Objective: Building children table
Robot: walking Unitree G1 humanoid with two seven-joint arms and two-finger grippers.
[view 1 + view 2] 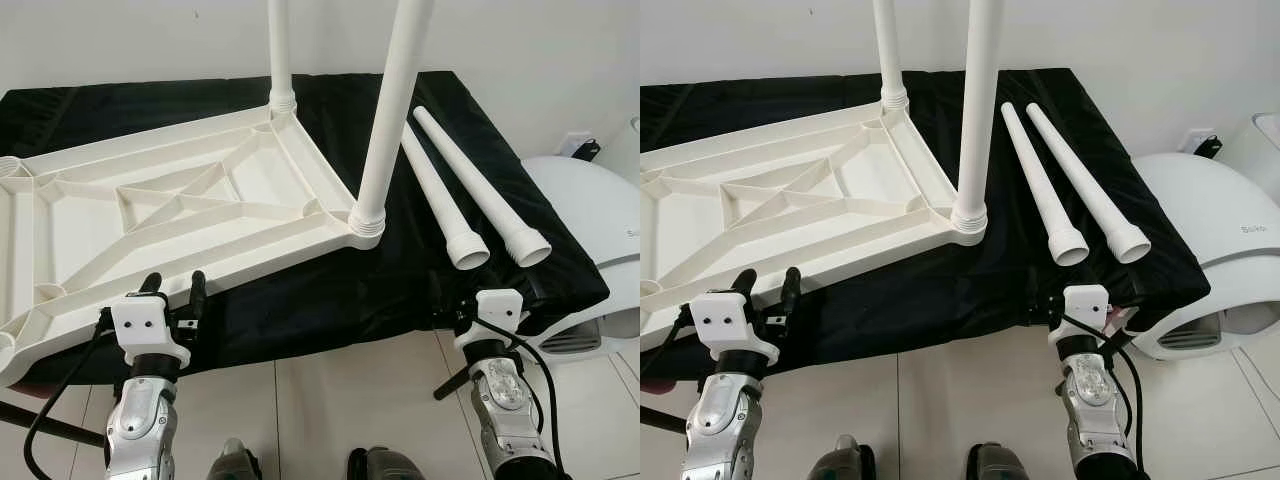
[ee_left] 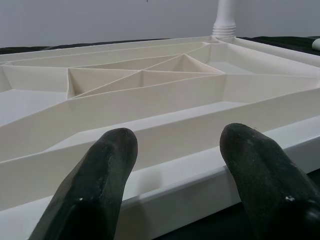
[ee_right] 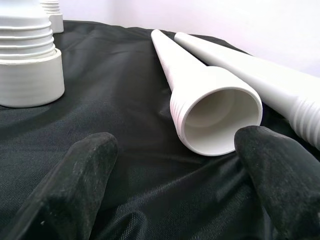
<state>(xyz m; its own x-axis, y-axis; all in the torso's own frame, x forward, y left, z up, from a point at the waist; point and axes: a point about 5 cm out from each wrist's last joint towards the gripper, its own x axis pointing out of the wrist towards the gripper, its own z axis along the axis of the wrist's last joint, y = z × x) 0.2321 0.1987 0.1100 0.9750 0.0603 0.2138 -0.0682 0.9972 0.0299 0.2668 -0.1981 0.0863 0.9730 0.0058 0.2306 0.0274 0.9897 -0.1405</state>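
the nearer loose white tapered plastic leg (image 3: pixel 210 107) lies on the black-covered desk (image 1: pixel 330 290), open end facing the right claw (image 3: pixel 170 175), which gapes empty, long axis running away; left claw (image 2: pixel 185 165) open by the upturned white ribbed tabletop (image 1: pixel 180 215).

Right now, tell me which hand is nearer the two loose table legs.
Right. The right hand sits open just short of the loose legs' mouths; the left hand is far across, at the tabletop's near edge.

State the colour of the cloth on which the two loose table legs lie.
Black. The cloth shows best in the right wrist view, under the two white loose legs.
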